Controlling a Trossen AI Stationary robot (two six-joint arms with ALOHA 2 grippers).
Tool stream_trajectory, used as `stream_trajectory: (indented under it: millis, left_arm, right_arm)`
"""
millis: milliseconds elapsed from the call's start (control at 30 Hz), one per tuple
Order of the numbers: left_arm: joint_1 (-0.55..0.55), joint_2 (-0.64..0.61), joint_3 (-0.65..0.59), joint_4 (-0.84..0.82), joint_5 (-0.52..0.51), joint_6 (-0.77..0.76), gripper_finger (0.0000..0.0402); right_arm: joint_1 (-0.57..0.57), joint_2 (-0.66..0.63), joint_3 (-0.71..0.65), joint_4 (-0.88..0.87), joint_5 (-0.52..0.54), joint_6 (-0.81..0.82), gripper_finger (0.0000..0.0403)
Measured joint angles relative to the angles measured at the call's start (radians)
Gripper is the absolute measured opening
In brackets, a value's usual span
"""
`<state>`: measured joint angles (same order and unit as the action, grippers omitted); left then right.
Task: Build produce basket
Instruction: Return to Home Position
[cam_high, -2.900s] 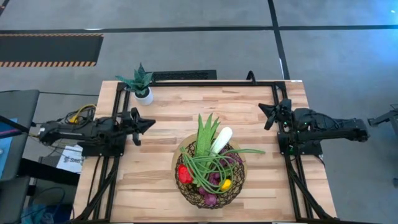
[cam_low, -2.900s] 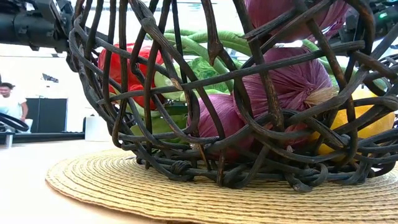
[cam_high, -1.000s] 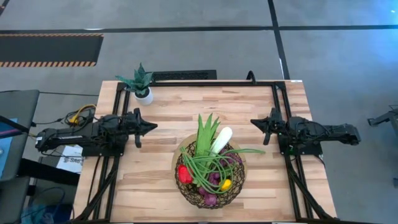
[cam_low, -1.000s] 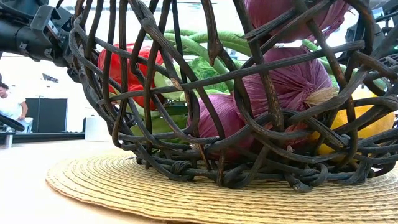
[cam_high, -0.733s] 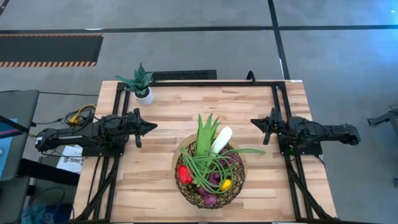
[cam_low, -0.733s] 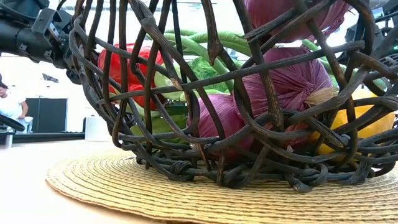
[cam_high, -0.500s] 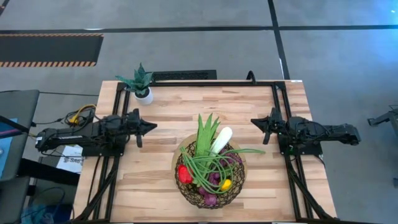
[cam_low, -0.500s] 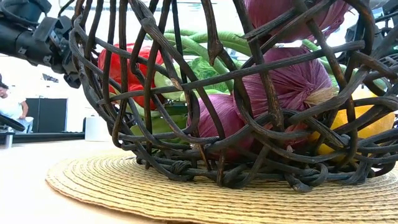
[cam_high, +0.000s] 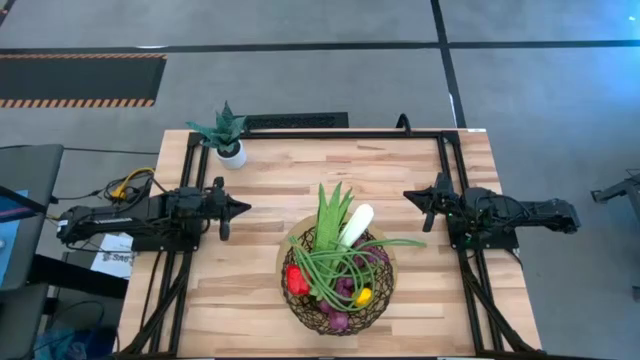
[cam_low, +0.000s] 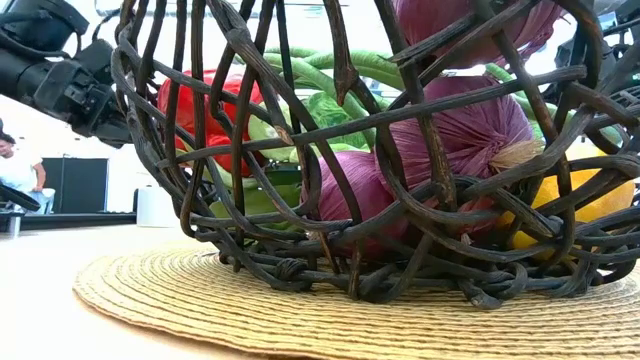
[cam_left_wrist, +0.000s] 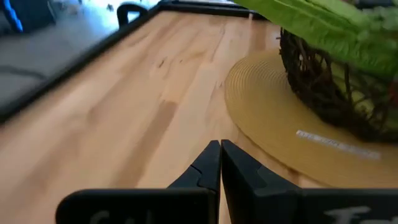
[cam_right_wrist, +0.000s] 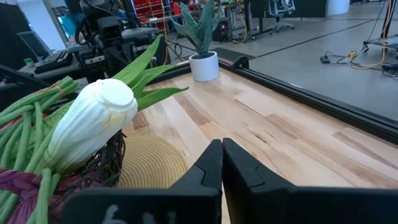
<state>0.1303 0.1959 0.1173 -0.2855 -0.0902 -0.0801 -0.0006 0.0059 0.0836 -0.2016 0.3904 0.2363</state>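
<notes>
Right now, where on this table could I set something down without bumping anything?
Bare wood runs along the far edge of the table, from the potted plant to the right pincer. Both near corners beside the basket are free too. Between the left pincer and the right one it is crowded: basket, straw mat, trailing green beans.

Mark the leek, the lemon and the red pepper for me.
leek (cam_right_wrist: 93, 121): right wrist view, on its white end.
lemon (cam_high: 364, 296): high view, middle of its yellow skin.
red pepper (cam_high: 296, 280): high view, middle of its red body.
</notes>
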Motion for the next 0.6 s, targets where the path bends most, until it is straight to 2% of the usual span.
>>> stream_trajectory:
  millis: [100,233,400,600]
  left_arm:
    - [0.000,0.000,0.000,0.011,-0.002,0.097,0.0000]
    - [0.000,0.000,0.000,0.013,0.012,0.148,0.0000]
    - [0.000,0.000,0.000,0.017,0.048,0.154,0.0000]
    - [0.000,0.000,0.000,0.015,0.042,0.107,0.0000]
  right_arm:
    - [0.000,0.000,0.000,0.000,0.000,0.000,0.0023]
    - [0.000,0.000,0.000,0.000,0.000,0.000,0.0025]
    - [0.000,0.000,-0.001,0.000,0.000,0.000,0.0022]
    - [0.000,0.000,-0.001,0.000,0.000,0.000,0.0024]
